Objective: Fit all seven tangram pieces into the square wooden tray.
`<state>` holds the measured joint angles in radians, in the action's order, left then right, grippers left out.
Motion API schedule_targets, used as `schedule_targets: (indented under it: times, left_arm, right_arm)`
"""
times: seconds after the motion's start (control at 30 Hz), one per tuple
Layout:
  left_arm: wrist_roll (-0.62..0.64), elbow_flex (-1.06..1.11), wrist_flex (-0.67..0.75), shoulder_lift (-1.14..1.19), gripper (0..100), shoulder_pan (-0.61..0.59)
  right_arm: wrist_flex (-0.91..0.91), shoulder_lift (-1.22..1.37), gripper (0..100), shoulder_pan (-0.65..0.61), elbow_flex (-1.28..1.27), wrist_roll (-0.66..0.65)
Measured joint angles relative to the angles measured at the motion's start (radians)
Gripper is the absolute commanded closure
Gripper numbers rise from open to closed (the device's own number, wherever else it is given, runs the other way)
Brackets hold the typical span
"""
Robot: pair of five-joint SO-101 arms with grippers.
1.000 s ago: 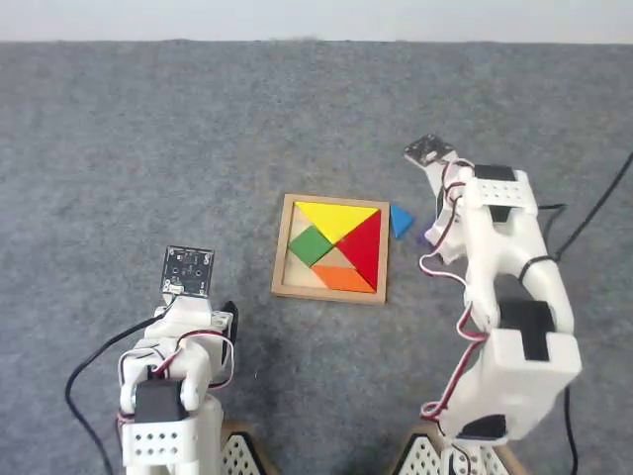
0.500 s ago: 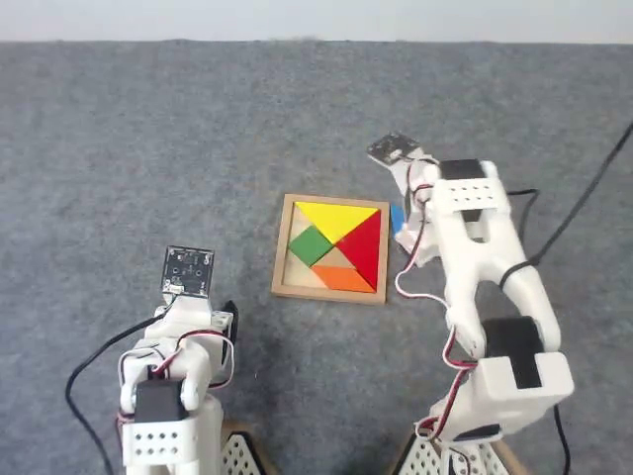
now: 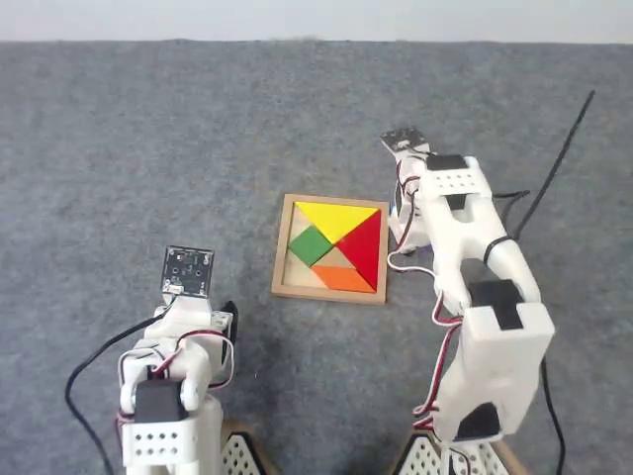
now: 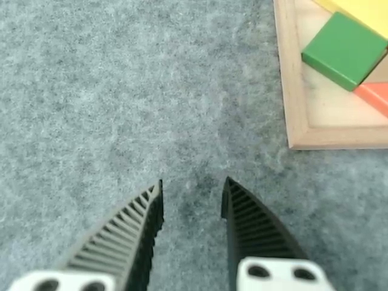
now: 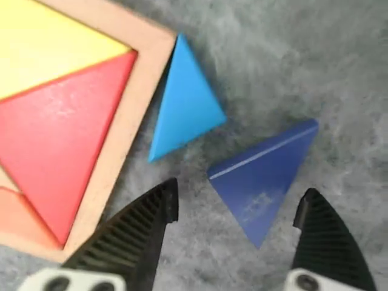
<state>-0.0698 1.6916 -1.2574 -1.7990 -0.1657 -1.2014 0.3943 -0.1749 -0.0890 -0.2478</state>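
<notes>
The square wooden tray [image 3: 280, 249] lies mid-table and holds a yellow triangle [image 3: 336, 216], a red triangle [image 3: 367, 247], a green square [image 3: 310, 244] and an orange piece [image 3: 344, 279]. Just outside the tray rim [image 5: 130, 136], a light blue triangle [image 5: 185, 103] and a dark blue triangle [image 5: 264, 176] rest on the carpet. My right gripper [image 5: 239, 189] hangs open over them, its fingers either side of the dark blue triangle. My left gripper [image 4: 193, 182] is open and empty above the carpet, near the tray's corner [image 4: 297, 124].
Grey carpet covers the whole table. The right arm [image 3: 450, 198] stands along the tray's right side, with its cables trailing back. The left arm [image 3: 183, 336] sits at the front left, apart from the tray.
The right arm has swung left toward the tray's right edge and now covers the blue triangle in the high view. The left arm has not moved.
</notes>
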Motion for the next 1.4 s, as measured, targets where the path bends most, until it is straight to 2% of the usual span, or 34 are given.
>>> schedule_targets:
  times: [0.3, 0.73, 0.83, 0.93, 1.4]
  left_arm:
    - [0.000, 0.000, 0.000, 0.000, 85, 0.002]
    - [0.000, 0.000, 0.000, 0.000, 85, 0.002]
    - [0.000, 0.000, 0.000, 0.000, 85, 0.002]
    - [0.000, 0.000, 0.000, 0.000, 85, 0.002]
    - [0.000, 0.000, 0.000, 0.000, 85, 0.002]
  right_arm:
    - [0.000, 0.012, 79.8, 0.031, 0.002, 0.005]
    - [0.000, 0.012, 79.6, 0.035, 0.002, 0.044]
    - [0.000, 0.012, 76.2, 0.035, 0.002, 0.054]
    - [-0.006, 0.012, 73.0, 0.035, 0.018, 0.100]
    - [0.055, 0.063, 72.8, 0.034, 0.054, 0.377]
